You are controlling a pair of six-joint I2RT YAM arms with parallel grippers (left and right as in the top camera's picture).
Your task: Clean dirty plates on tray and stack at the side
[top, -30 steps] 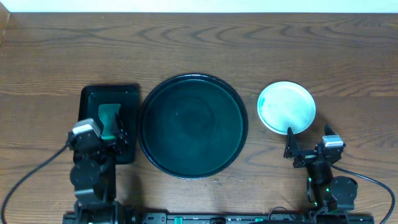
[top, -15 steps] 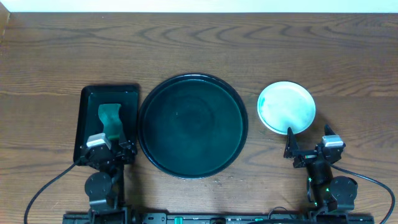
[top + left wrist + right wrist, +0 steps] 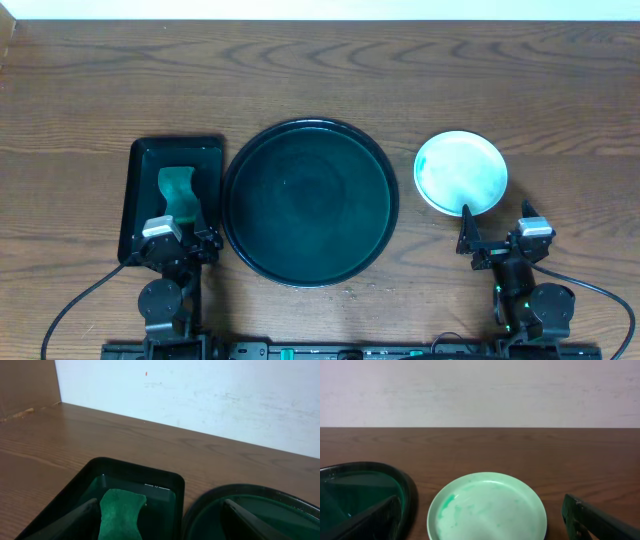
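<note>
The large round dark tray sits mid-table with nothing on it; its rim also shows in the left wrist view and the right wrist view. A pale mint plate with faint teal smears lies on the table right of the tray, also in the right wrist view. I cannot tell whether other plates lie under it. My left gripper is open and empty at the near end of the small black tray. My right gripper is open and empty just in front of the plate.
A small black rectangular tray holds a teal sponge left of the round tray; the sponge also shows in the left wrist view. A white wall runs along the table's far edge.
My left arm has drawn back toward the table's near edge and now hovers at the small tray's near end. The right arm and the plate have not moved.
</note>
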